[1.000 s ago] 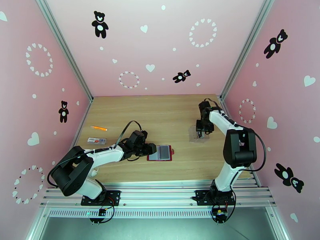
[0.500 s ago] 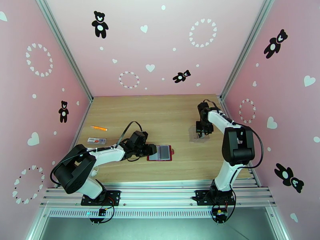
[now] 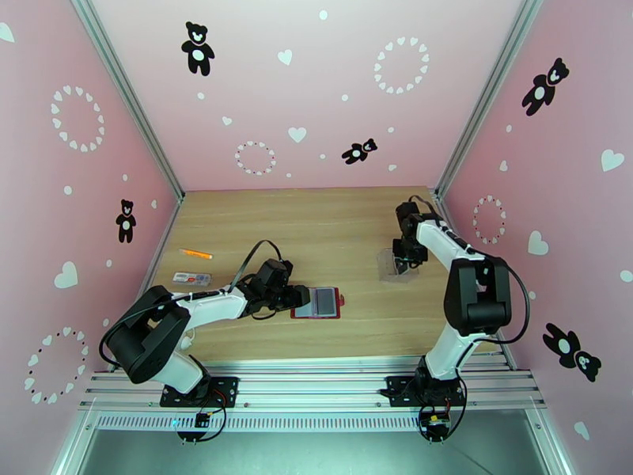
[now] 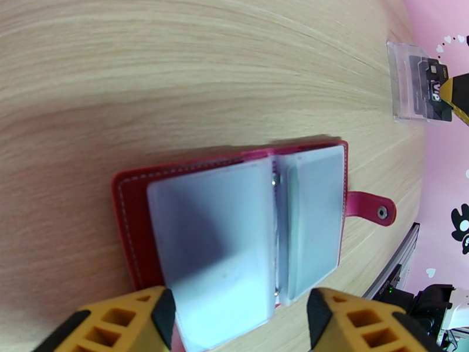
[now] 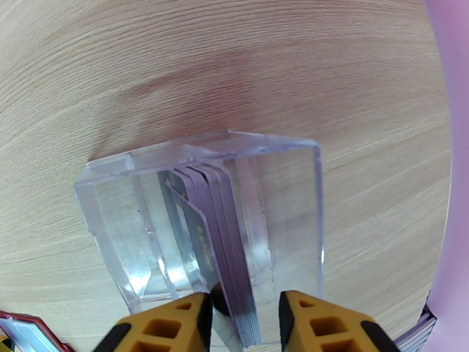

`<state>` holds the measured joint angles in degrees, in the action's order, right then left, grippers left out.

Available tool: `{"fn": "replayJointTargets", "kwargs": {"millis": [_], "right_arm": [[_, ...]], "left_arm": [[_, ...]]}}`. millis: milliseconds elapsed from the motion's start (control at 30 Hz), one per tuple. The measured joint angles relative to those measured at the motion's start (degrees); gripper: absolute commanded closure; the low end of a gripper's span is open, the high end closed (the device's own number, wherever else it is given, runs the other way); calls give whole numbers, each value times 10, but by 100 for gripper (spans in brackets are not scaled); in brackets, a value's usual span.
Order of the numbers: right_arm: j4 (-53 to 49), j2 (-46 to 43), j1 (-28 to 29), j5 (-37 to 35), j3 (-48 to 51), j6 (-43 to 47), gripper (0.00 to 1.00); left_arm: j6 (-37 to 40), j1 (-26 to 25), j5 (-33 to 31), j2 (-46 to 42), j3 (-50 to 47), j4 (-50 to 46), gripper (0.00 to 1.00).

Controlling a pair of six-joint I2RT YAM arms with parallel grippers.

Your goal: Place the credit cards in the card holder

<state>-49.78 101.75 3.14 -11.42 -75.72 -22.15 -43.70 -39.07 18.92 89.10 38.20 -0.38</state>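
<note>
Clear case (image 5: 284,189) holding credit cards (image 5: 225,242) on edge, card holder (image 4: 223,230) open

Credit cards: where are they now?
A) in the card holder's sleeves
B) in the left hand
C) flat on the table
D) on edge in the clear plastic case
D: the credit cards stand stacked on edge inside the clear plastic case, right hand straddling them.
</note>
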Motion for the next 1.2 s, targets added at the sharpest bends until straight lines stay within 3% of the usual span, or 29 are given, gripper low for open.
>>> {"fn": "replayJointTargets", "kwargs": {"millis": [200,833,1067,1200], "right_arm": [[0,-2,-4,2,3,1,81],[-5,-10,-3,-1,3,1,88],[-11,-11,-3,4,3,1,100],[-13,-16,-3,10,2,-2,100]], "left_arm": [[0,0,0,1,0,0,36],[0,0,0,6,0,10,36],[0,0,0,6,0,10,36],[0,0,0,6,0,9,36]]}}
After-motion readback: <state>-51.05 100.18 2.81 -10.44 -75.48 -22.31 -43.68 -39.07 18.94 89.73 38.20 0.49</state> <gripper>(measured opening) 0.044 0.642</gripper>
